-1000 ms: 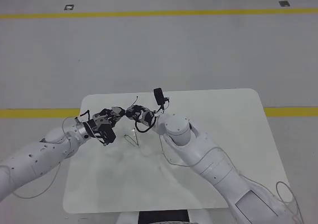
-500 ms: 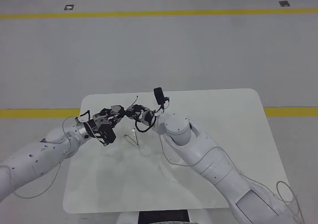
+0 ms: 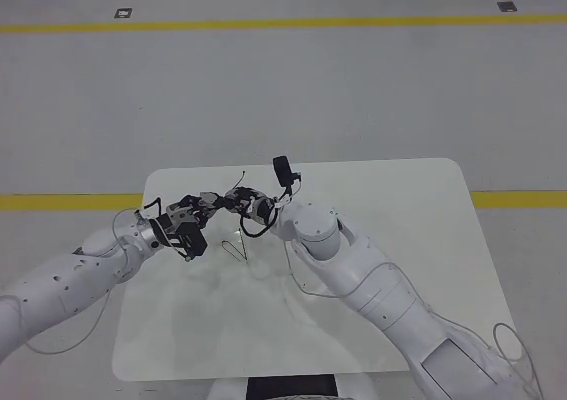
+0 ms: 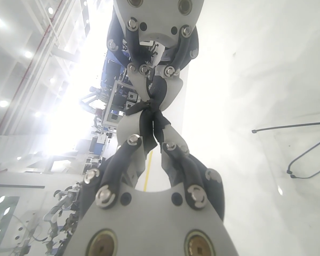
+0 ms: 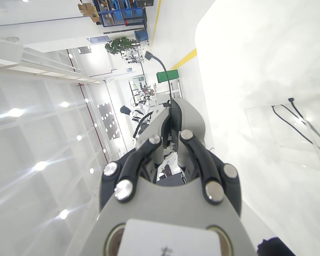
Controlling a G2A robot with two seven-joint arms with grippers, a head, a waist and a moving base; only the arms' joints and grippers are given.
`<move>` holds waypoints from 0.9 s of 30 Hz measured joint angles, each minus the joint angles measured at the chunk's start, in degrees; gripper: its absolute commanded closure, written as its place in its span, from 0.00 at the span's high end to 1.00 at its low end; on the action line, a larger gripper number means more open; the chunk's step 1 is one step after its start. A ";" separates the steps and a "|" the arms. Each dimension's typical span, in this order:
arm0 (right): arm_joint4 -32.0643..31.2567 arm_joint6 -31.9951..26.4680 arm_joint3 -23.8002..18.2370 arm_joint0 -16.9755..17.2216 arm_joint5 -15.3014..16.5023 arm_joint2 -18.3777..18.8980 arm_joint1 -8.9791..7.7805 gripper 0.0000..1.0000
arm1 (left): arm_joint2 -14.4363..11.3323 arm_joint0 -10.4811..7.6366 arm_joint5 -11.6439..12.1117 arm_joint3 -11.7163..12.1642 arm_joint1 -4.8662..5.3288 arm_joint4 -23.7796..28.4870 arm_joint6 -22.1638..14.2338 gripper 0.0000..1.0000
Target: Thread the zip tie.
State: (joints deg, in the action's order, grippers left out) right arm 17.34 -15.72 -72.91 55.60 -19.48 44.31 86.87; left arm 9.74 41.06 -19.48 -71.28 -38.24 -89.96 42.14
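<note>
Above the back left part of the white table (image 3: 393, 260) my two grippers meet tip to tip. My right gripper (image 5: 172, 107) is shut on a black zip tie (image 5: 164, 71), whose strap rises out of the fingers to a square head. In the top view this zip tie (image 3: 240, 182) pokes up as a thin line. My left gripper (image 4: 152, 123) is shut too, pressed against the right gripper (image 4: 156, 99). A short black end of the zip tie (image 4: 134, 109) sticks out sideways where the tips meet.
A clear flat sheet (image 5: 282, 137) lies on the table just below the grippers, with spare black zip ties (image 5: 296, 119) on it. One straight spare tie (image 4: 290, 126) and one curved spare tie (image 4: 306, 166) rest there. The table's rounded edge is close behind.
</note>
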 measured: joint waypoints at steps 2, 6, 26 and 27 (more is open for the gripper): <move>0.06 0.01 0.01 -0.04 0.00 -0.06 -0.02 0.00 | 0.00 -0.01 0.00 0.09 -0.06 0.00 0.03 0.00; 0.14 0.12 -0.02 -0.05 0.00 -0.13 -0.07 0.00 | 0.00 -0.03 0.00 0.30 -0.14 0.00 0.10 0.00; 0.06 0.61 -0.52 0.78 0.00 0.29 -0.44 1.00 | 0.00 0.06 0.00 0.56 -0.18 0.00 0.20 0.00; -0.10 0.74 -0.60 0.90 0.00 0.35 -0.49 1.00 | 0.00 0.11 0.00 0.54 -0.17 0.00 0.23 0.00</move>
State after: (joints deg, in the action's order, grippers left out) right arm 17.24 -14.98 -73.51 56.50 -19.48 44.65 86.38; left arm 9.74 41.18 -19.48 -70.74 -38.40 -89.95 42.37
